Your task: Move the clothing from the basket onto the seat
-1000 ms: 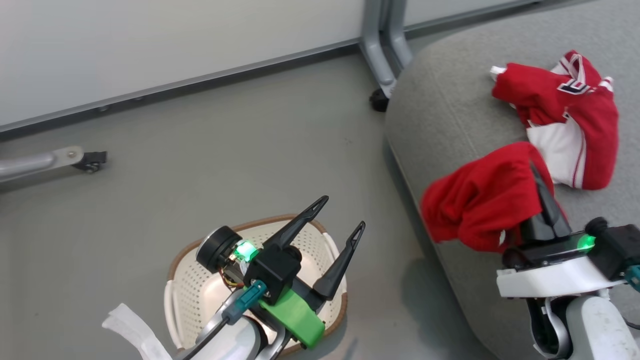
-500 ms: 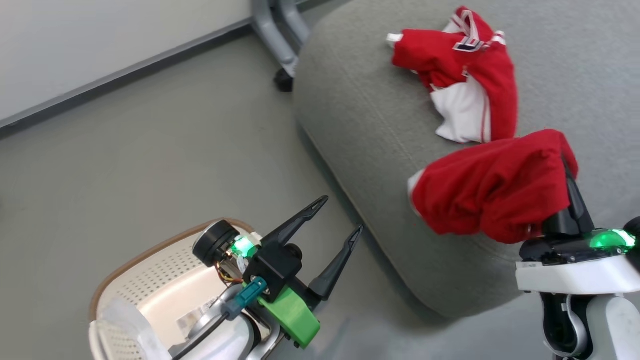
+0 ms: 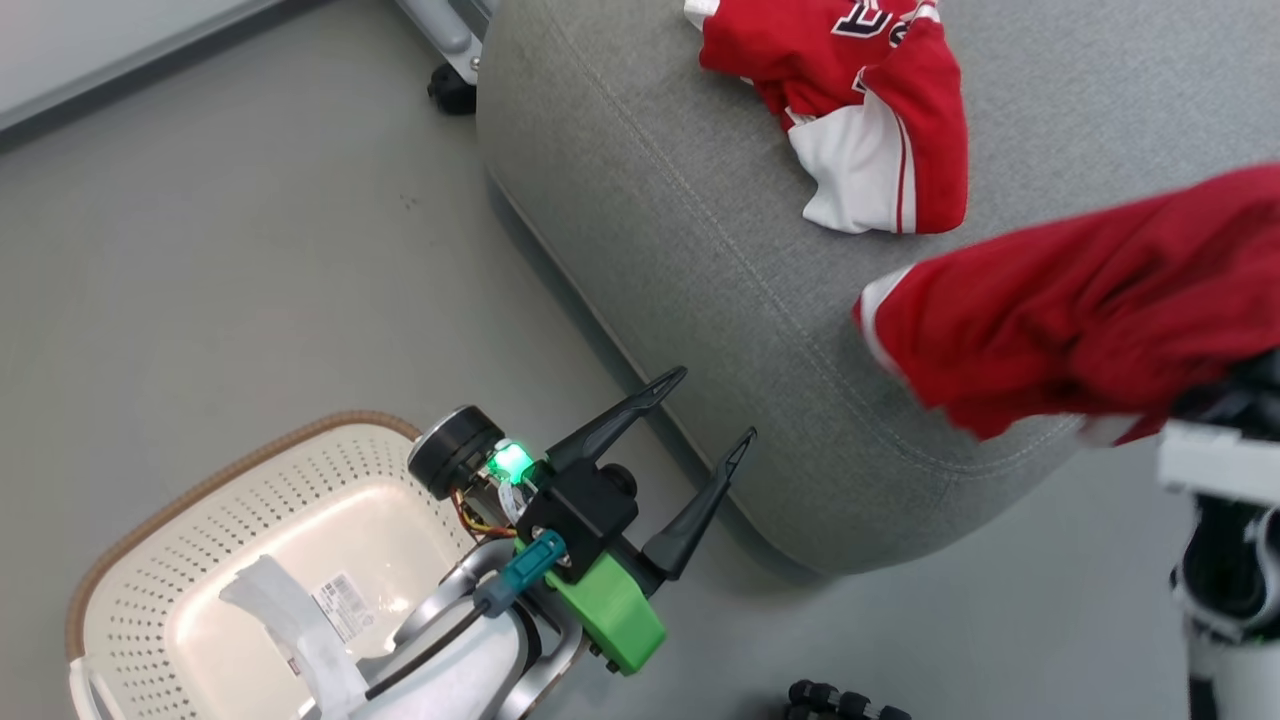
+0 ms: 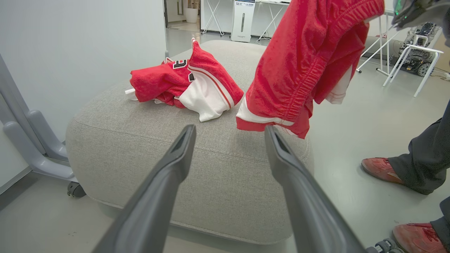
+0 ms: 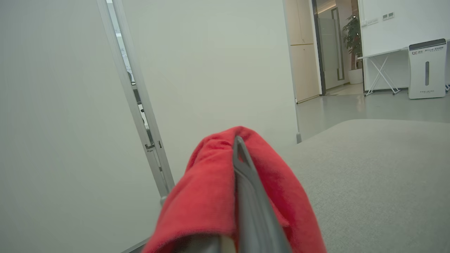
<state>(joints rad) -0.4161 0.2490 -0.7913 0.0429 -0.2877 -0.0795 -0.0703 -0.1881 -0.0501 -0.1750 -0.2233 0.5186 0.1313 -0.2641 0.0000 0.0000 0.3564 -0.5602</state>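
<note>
One red and white piece of the clothing [image 3: 850, 110] [image 4: 186, 84] lies crumpled on top of the grey seat [image 3: 680, 250] [image 4: 175, 140] [image 5: 369, 168]. A second red garment [image 3: 1080, 310] [image 4: 302, 63] [image 5: 211, 196] hangs in the air over the seat's near corner, draped over my right gripper [image 5: 239, 151], which is shut on it. My left gripper [image 3: 715, 405] [image 4: 230, 129] stands open and holds nothing, between the basket and the seat, pointing at the seat. The cream basket [image 3: 250, 490] sits on the floor at lower left and has no clothing in it.
A paper label [image 3: 340, 600] shows inside the basket, and a white strap [image 3: 290, 620] is on my left arm. A grey metal leg with a caster [image 3: 450, 90] [image 4: 31, 140] stands by the seat's far corner. A person's red shoes [image 4: 381, 168] are on the floor beside the seat.
The head camera has swung, so the seat and basket shift in the picture. The right gripper has carried the red garment up and nearer the camera. The left gripper stays open.
</note>
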